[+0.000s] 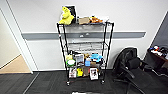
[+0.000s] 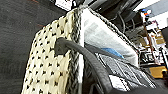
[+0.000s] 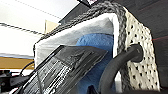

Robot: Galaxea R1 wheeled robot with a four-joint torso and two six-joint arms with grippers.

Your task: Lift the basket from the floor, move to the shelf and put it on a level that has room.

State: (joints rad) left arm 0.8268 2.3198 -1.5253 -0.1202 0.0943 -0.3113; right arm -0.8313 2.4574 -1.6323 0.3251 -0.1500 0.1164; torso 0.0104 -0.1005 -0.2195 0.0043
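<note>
- The shelf [image 1: 85, 50] stands against the wall ahead on the floor [image 1: 45, 85], a yellow plush toy [image 1: 66, 16] on its top tier and clutter on the lower ones.
- An office chair [image 1: 131, 67] sits just right of it.
- The basket [image 2: 50, 65] shows close against both my wrists, a dark handle [image 2: 82, 55] curving from its side, blue cloth [image 3: 97, 50] inside.
- I cannot tell whether either of my grippers is open or closed.
</note>
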